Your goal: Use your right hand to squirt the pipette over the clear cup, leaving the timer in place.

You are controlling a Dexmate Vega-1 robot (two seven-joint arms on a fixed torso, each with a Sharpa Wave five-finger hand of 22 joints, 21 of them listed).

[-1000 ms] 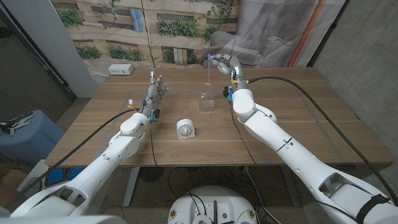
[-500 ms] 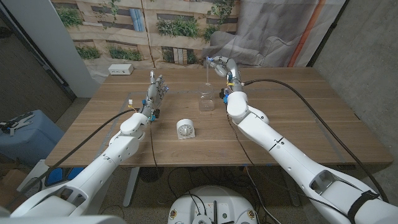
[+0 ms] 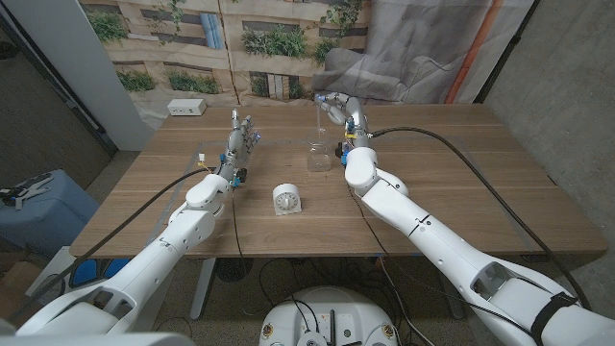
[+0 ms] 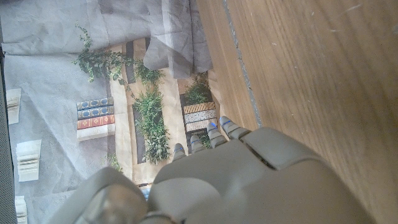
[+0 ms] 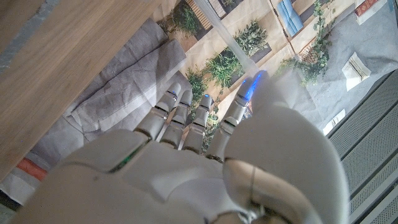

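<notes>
left hand (image 3: 241, 140): idle, fingers straight | right hand (image 3: 338, 105): raised, fingers pinching

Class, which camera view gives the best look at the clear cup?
The head view: the clear cup stands whole on the table, beyond the timer. Neither wrist view lets me make out the cup.

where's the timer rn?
Head view: the timer stands mid-table toward the near edge, in front and to the left of the clear cup, between the two arms.
</notes>
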